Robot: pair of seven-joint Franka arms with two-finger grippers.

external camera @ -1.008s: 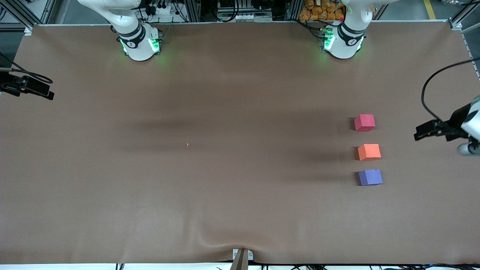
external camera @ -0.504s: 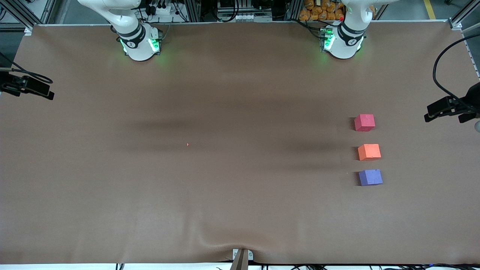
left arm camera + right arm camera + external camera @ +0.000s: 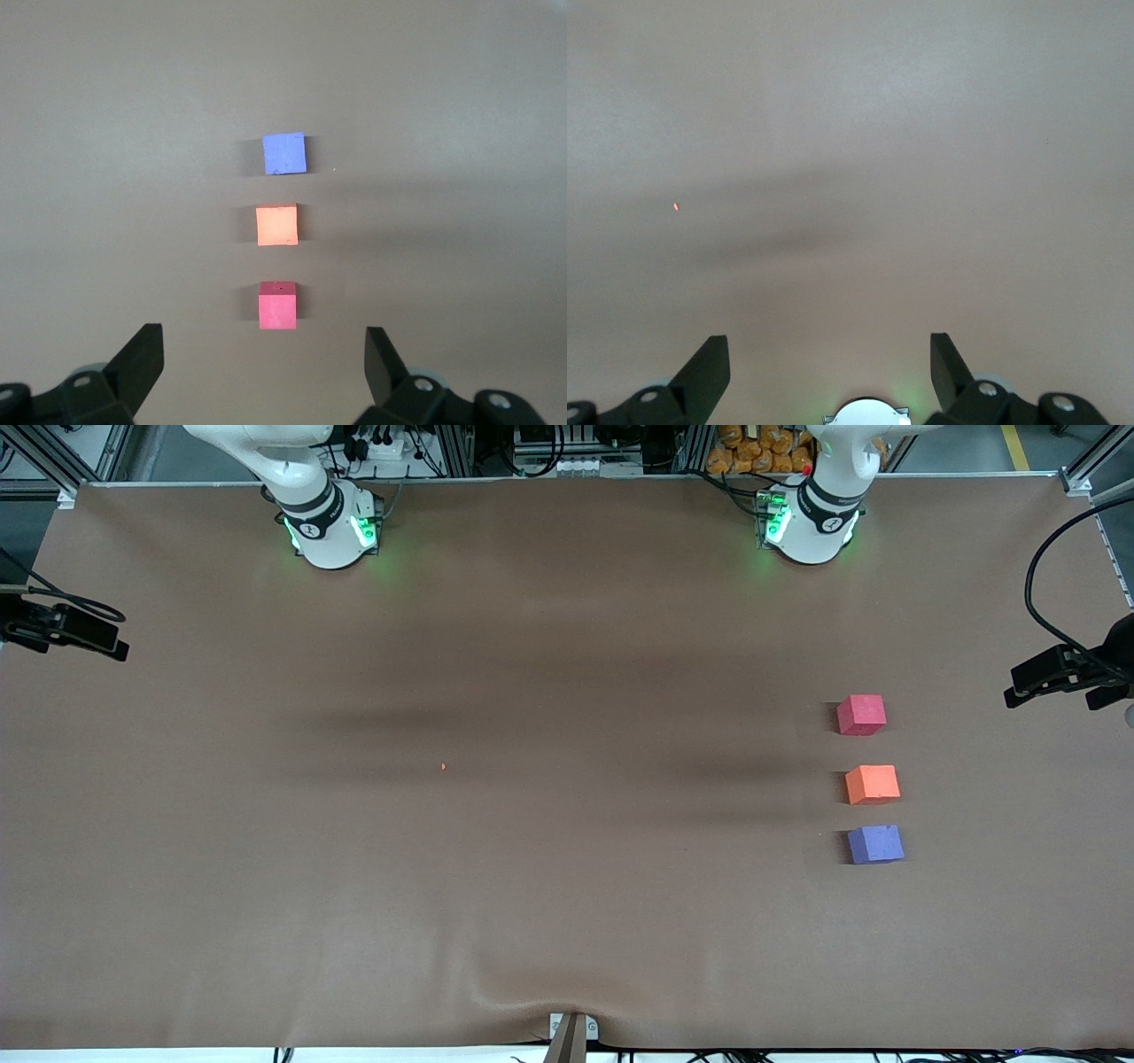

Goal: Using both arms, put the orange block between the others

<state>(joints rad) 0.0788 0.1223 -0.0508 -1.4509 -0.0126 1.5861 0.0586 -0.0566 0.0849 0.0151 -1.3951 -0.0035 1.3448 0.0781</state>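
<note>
Three small cubes lie in a row toward the left arm's end of the table. The orange block [image 3: 873, 784] [image 3: 276, 225] sits between the others: the pinkish-red cube [image 3: 861, 715] [image 3: 277, 306] farther from the front camera, the purple cube [image 3: 875, 844] [image 3: 284, 154] nearer. Small gaps separate them. My left gripper [image 3: 1054, 675] [image 3: 263, 347] hangs open and empty above the table's edge at the left arm's end, apart from the cubes. My right gripper [image 3: 66, 631] [image 3: 828, 350] waits open and empty over the table edge at the right arm's end.
The arms' white bases [image 3: 330, 531] [image 3: 811, 527] glow green along the table edge farthest from the front camera. A tiny orange speck [image 3: 443, 766] [image 3: 676, 206] lies mid-table. The brown cover [image 3: 567, 921] wrinkles by a mount [image 3: 571, 1036] at the edge nearest that camera.
My left gripper has drawn away from the cubes, out to the table's edge and toward the bases' side. The cubes and the right arm have not moved.
</note>
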